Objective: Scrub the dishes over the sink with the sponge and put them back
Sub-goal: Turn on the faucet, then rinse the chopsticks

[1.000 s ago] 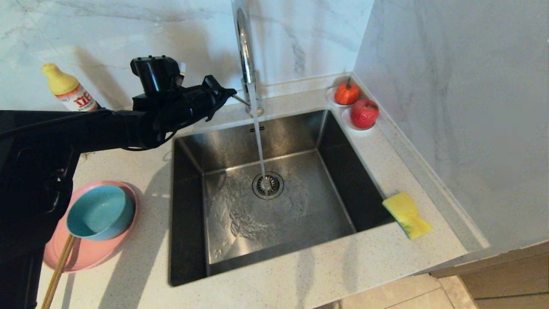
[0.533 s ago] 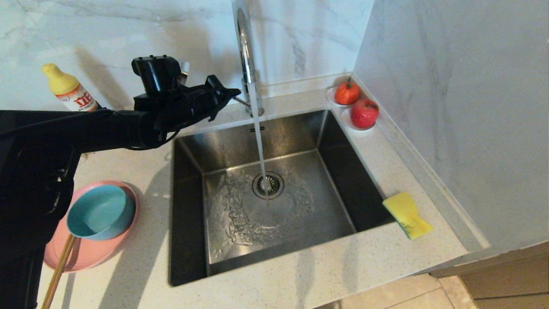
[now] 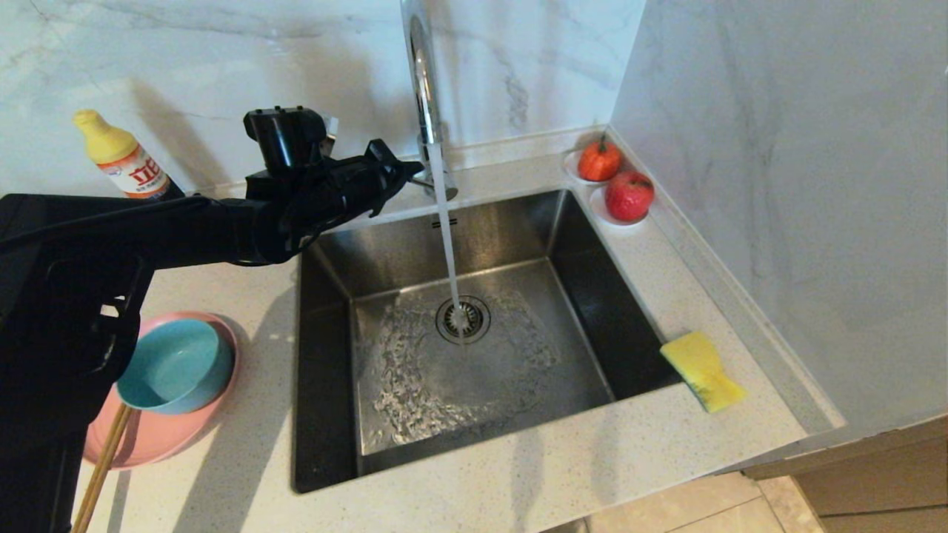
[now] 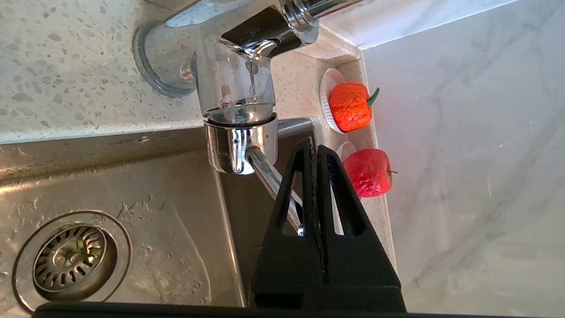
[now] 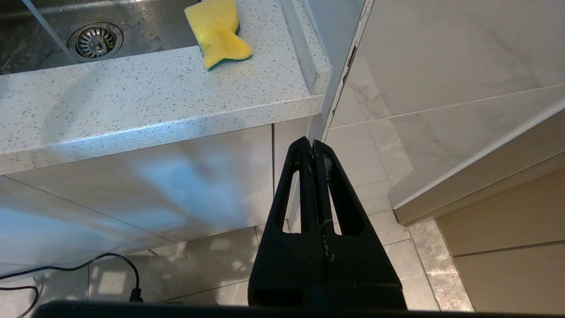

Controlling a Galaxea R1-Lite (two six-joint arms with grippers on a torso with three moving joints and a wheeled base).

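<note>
Your left pincer (image 3: pixel 396 169), pressed together at the chrome faucet's thin lever (image 4: pixel 273 185), sits far across the steel sink (image 3: pixel 474 244) from the yellow waisted foam sponge (image 3: pixel 701 370) on the right tabletop, nearer your right arm.

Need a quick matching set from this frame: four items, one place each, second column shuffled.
1. yellow foam sponge
2. teal-blue round bowl
3. left gripper
4. red fruit on white saucers

A. at the chrome faucet's lever
B. on the pink plate
C. counter right of the steel sink
D. back corner by the wall

Pairs: 1-C, 2-B, 3-A, 4-D
</note>
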